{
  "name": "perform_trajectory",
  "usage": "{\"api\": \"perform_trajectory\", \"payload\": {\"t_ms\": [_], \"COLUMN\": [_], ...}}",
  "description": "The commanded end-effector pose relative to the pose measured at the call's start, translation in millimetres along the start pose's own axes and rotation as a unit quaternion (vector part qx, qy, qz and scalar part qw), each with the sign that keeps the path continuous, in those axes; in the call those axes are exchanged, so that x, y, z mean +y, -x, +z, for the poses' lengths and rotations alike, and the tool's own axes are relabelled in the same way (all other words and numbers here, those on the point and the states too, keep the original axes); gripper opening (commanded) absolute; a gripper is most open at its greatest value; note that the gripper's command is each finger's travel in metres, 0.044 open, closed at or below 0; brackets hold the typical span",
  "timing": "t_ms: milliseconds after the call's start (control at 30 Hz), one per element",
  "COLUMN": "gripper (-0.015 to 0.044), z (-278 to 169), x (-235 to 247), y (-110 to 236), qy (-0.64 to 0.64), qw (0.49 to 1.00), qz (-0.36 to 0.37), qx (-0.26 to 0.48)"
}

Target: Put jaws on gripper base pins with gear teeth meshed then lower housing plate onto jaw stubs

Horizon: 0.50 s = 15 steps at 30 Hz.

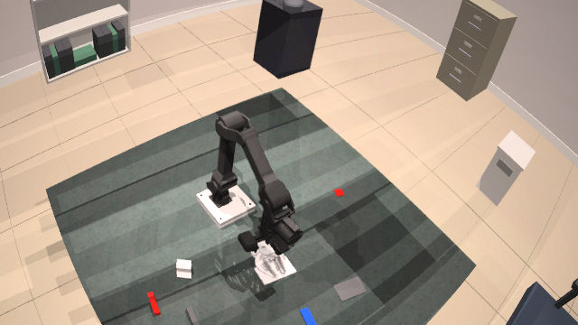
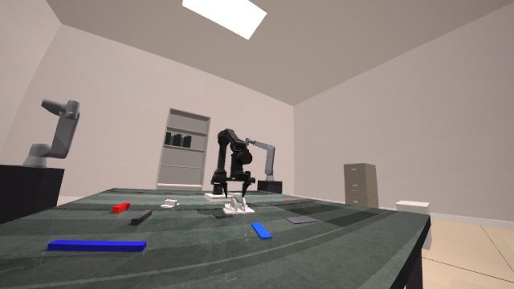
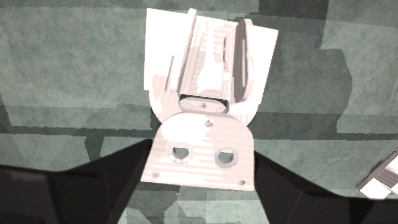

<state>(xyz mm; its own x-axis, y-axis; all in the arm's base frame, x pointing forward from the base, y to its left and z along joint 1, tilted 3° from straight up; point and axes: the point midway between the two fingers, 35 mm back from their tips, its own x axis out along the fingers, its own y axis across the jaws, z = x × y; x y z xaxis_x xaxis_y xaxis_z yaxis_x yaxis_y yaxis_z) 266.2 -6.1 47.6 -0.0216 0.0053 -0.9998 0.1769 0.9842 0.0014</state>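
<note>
The white gripper base (image 1: 287, 270) (image 3: 161, 30) lies flat on the table. Two pale jaws, the left one (image 3: 188, 50) and the right one (image 3: 242, 65), stand on it side by side with a gap between them. Whether their teeth mesh is hidden. My gripper (image 2: 234, 196) (image 3: 200, 149) points down and is shut on the housing plate (image 3: 205, 173), one finger at each side edge. The plate has a rounded front, two large holes and several small ones. It is held above the near end of the base and overlaps it in the wrist view; the pins and jaw stubs are hidden.
A small white part (image 1: 183, 269) (image 2: 170, 203) lies left of the base. A red bar (image 1: 153, 304) (image 2: 120, 208), grey bar (image 2: 141, 217), blue strip (image 1: 308, 316) (image 2: 261, 230), dark blue bar (image 2: 96, 246), grey sheet (image 1: 349, 289) and red square (image 1: 339, 192) lie around.
</note>
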Motion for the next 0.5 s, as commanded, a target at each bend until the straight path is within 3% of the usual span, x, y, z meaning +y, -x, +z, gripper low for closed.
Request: {"api": "perform_trajectory", "payload": {"t_ms": [0,467], "gripper": [0.0351,0.0351], "z": [-0.3,-2.2], "x": [0.5,0.3], "y": [-6.0,-27.2], "qy": [0.001,0.001], "qw": [1.0,1.0], "qz": [0.001,0.001], "qx": [0.001,0.001]}}
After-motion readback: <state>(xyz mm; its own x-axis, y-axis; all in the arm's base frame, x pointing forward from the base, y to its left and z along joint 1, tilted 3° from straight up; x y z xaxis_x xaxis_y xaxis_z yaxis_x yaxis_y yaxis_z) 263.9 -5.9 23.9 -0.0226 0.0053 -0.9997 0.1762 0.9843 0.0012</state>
